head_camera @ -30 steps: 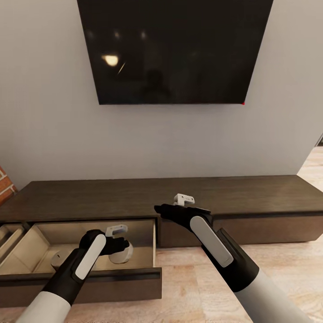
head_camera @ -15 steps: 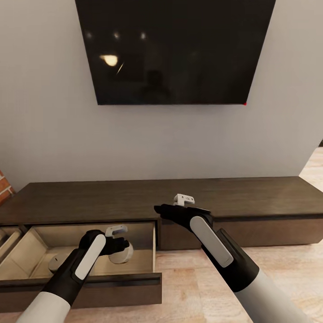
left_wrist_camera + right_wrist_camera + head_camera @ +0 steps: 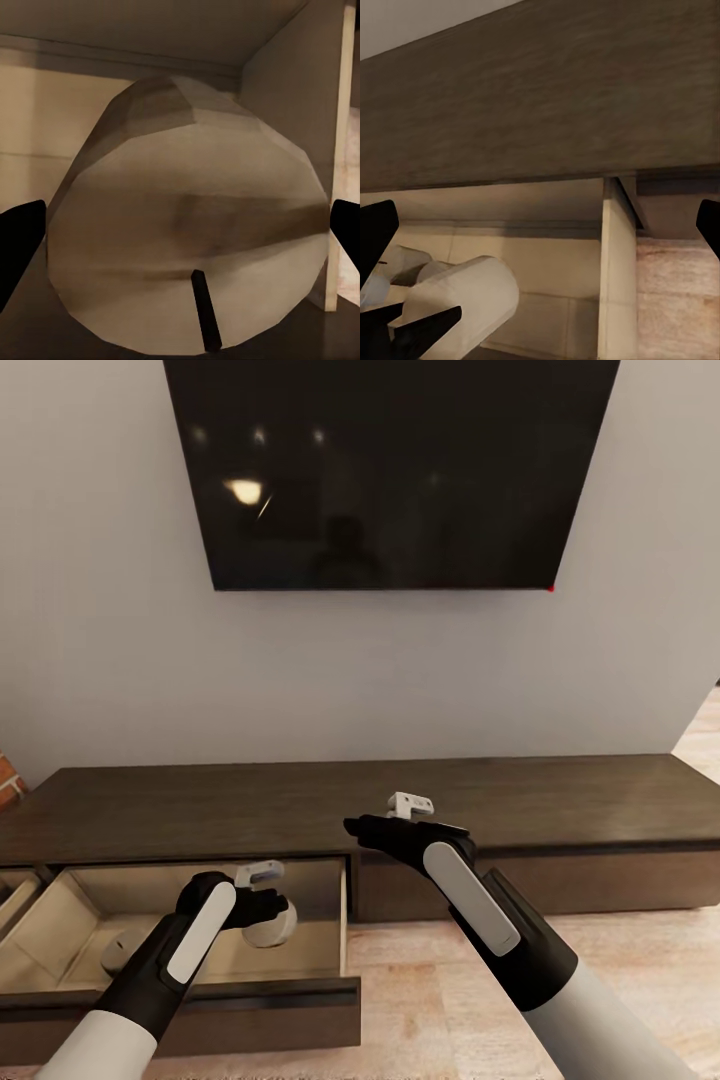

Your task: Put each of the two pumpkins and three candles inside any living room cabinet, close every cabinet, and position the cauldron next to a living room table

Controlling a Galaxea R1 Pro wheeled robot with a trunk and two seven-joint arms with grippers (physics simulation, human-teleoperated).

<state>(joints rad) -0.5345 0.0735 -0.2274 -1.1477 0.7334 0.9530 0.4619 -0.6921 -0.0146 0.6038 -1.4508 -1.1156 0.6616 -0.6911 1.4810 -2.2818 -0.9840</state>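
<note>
The cabinet (image 3: 560, 800) is a long dark-brown console under a wall TV, with one drawer (image 3: 200, 1000) pulled out at the left, its inside pale beige. My left gripper (image 3: 275, 910) is shut on a cream candle (image 3: 272, 932) and holds it over the drawer's right half. In the left wrist view the candle (image 3: 187, 210) lies between the black fingertips (image 3: 19, 240), wick toward the camera. Another candle (image 3: 122, 948) lies on the drawer floor to the left. My right gripper (image 3: 352, 827) hangs open in front of the cabinet, right of the drawer. In the right wrist view the held candle (image 3: 472, 296) appears inside the drawer.
A large black TV (image 3: 390, 470) hangs on the grey wall above the cabinet. A second open drawer (image 3: 15, 890) shows at the far left, beside a brick edge (image 3: 8, 785). Pale wooden floor (image 3: 420, 980) runs in front of the cabinet.
The whole picture has shifted a little, so the camera has moved. Both arms keep the same pose, and the candle stays in the left gripper.
</note>
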